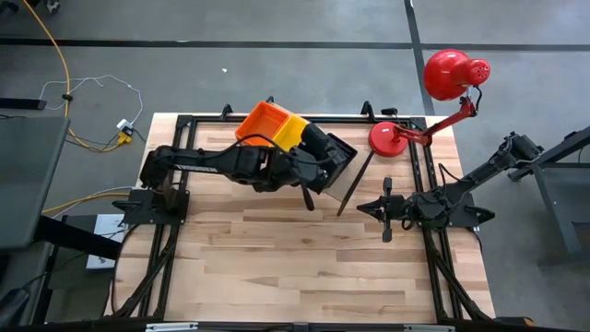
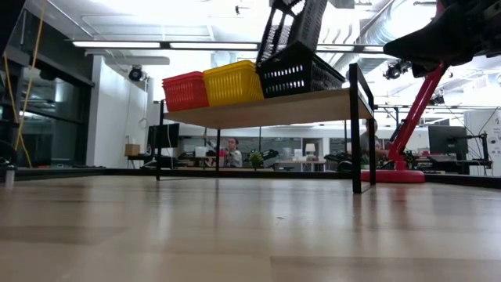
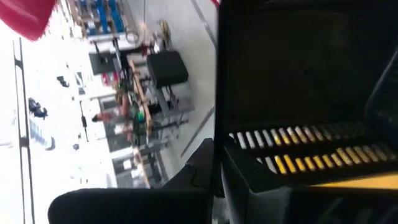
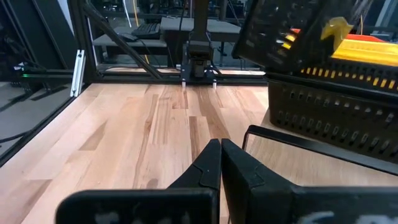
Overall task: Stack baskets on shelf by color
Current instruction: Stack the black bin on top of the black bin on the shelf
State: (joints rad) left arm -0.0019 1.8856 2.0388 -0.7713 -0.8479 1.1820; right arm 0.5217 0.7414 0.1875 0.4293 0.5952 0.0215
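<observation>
A light wood shelf [image 2: 266,108] on thin black legs is seen at the far side of the plank tabletop [image 1: 304,267], carrying three colours of lattice baskets in a row. In the low view an orange-red basket [image 2: 185,91] is set at one end, a yellow basket [image 2: 232,83] is placed touching it, and a black basket [image 2: 301,77] is seated at the other end.

A second black basket [image 2: 291,23] is held tilted above the seated one by the left gripper [image 1: 318,159], its lower edge resting in or just over the basket beneath. In the left wrist view the fingers [image 3: 202,165] are shown clamped on the dark rim of that tilted basket, with yellow lattice glimpsed through its slats.

The right gripper [image 4: 221,163] is parked low over the bare tabletop, close to the shelf, and its fingers are pressed together with nothing between them. In the right wrist view the two black baskets are seen to one side, the upper one leaning over the lower.

A red desk lamp [image 1: 433,101] is stood at the table's far right corner, just beside the shelf's end.
</observation>
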